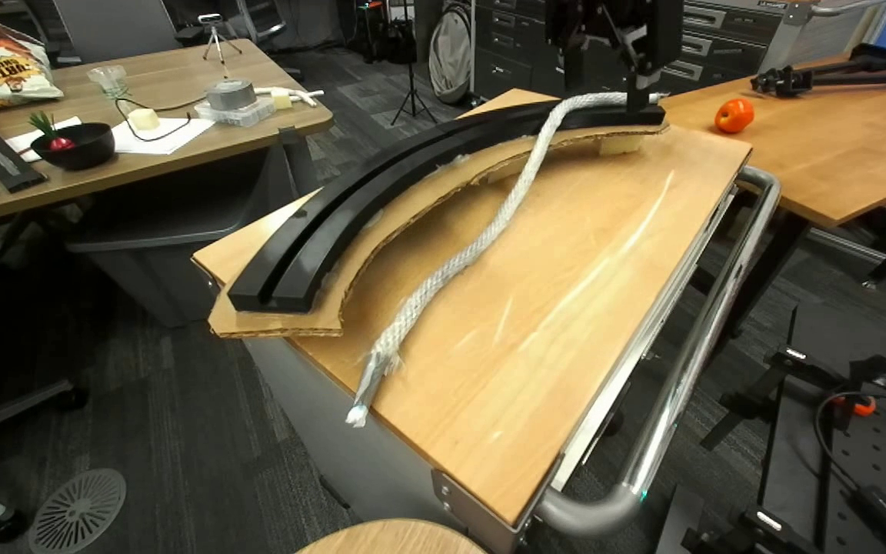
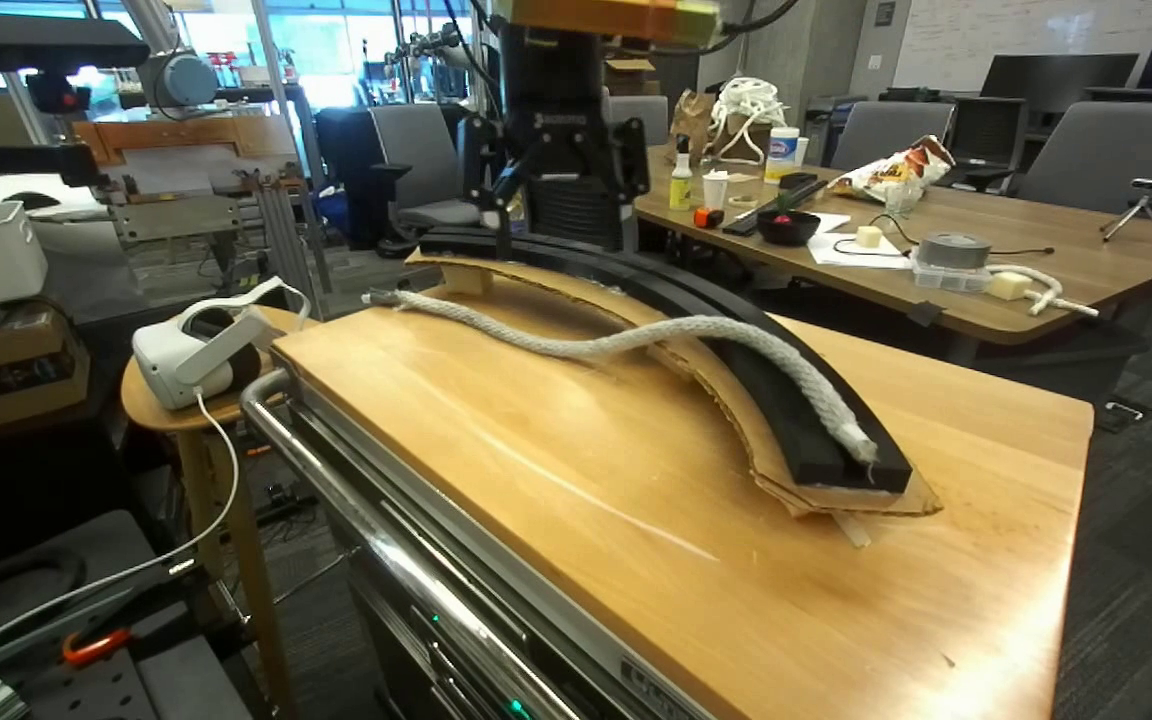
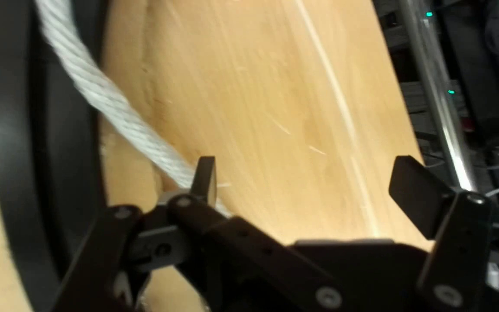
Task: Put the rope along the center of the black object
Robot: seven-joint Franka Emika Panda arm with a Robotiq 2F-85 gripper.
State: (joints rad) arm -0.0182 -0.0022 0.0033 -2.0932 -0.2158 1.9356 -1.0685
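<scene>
The pale rope [image 1: 462, 260] lies partly on the black object [image 1: 343, 227], then crosses its inner edge onto the wooden board. One rope end rests at one end of the black object; the other end reaches past the board's edge. Both also show in an exterior view, rope [image 2: 551, 345] and black object [image 2: 786, 430], and in the wrist view, rope [image 3: 115, 108] and black object [image 3: 11, 130]. I cannot tell how deep the rope sits in the groove. My gripper [image 3: 306, 180] is open and empty, apparently raised above the board [image 3: 254, 86]. It also shows in an exterior view [image 2: 564, 235].
A cardboard base [image 1: 370, 258] carries the black object. A shiny metal rail [image 1: 689, 377] runs along the board's side. A side table [image 1: 281, 119] holds a bowl, tape and a chip bag. A white headset [image 2: 176, 355] sits on a stool beside the board.
</scene>
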